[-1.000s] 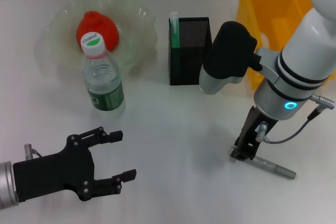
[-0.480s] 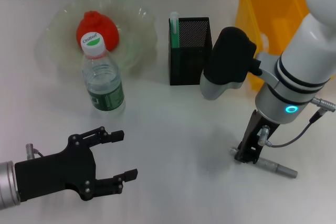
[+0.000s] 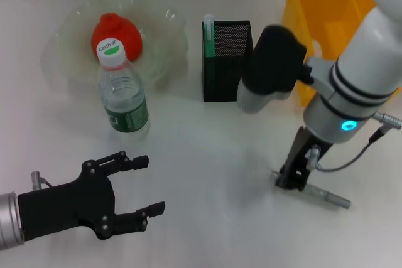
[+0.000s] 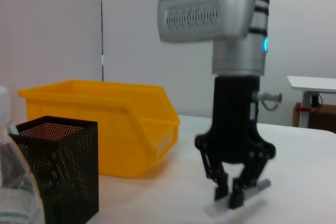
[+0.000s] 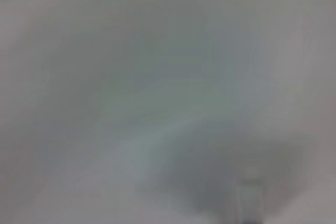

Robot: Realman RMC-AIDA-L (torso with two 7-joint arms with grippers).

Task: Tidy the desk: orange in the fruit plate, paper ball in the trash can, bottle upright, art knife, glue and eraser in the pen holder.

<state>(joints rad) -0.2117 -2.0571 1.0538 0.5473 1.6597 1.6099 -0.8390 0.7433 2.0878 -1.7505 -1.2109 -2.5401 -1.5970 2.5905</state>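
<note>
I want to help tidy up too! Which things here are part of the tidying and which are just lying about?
Part of the job: orange, fruit plate, bottle, pen holder, trash can, art knife, right hand.
Just there: idle left hand, another table far behind.

The art knife (image 3: 321, 196) is partly hidden between the right gripper (image 3: 289, 181) jaws, and they have closed on it.

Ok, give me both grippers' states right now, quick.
Left gripper: open, empty, hovering low over the table.
Right gripper: down at the table, closed on the grey art knife.
</note>
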